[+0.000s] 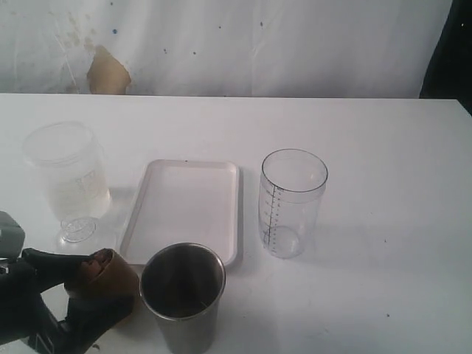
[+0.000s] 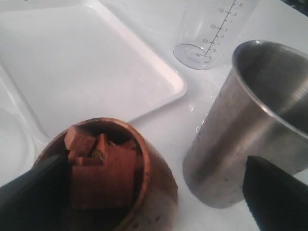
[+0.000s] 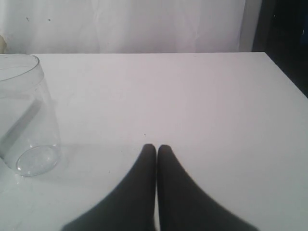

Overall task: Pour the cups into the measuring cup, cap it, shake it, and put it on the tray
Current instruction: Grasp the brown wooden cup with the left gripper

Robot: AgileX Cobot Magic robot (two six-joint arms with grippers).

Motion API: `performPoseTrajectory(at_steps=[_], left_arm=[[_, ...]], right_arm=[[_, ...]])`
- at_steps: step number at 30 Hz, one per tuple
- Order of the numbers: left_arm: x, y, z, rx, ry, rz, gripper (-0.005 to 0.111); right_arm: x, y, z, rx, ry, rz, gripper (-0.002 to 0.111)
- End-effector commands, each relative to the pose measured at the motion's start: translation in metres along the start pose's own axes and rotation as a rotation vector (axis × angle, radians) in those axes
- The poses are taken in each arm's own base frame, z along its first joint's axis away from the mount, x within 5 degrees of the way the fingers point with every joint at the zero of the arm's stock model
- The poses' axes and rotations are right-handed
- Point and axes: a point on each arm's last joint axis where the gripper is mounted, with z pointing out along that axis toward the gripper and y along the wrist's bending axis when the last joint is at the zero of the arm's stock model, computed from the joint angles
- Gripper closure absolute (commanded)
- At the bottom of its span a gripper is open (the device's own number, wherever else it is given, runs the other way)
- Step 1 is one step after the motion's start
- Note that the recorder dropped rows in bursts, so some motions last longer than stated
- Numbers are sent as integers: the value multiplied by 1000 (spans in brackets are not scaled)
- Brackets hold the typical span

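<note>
The squat brown cup (image 1: 107, 279) stands near the table's front left and holds reddish-brown chunks (image 2: 98, 168). My left gripper (image 1: 90, 295) is open and straddles it. One finger (image 2: 31, 192) lies at the cup's rim; the other finger (image 2: 279, 197) is well apart, in front of the steel tumbler (image 1: 182, 295). The tumbler (image 2: 240, 125) is upright just right of the brown cup. The measuring cup (image 1: 293, 203) stands upright and uncapped right of the white tray (image 1: 184, 214). My right gripper (image 3: 156, 148) is shut with nothing in it, well to the right of the measuring cup (image 3: 26, 115).
A wide frosted jar (image 1: 68, 173) stands left of the tray, with a small clear dome lid (image 1: 77, 230) in front of it. The tray's corner (image 2: 168, 86) lies close behind the two cups. The table's right edge (image 3: 288, 91) borders a dark area.
</note>
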Motion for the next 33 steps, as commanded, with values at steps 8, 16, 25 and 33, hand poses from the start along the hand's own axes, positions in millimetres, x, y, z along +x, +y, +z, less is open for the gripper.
performPoseTrajectory(at_steps=[8, 16, 25, 33], left_arm=[[-5, -6, 0, 58, -70, 67, 15], [-6, -6, 0, 57, -82, 129, 15], [0, -1, 0, 5, -15, 146, 15], [7, 2, 7, 31, 26, 117, 15]], right_arm=[[1, 0, 0, -1, -1, -3, 108], [1, 0, 0, -1, -1, -3, 108], [1, 0, 0, -1, -1, -3, 108], [1, 0, 0, -1, -1, -3, 108]])
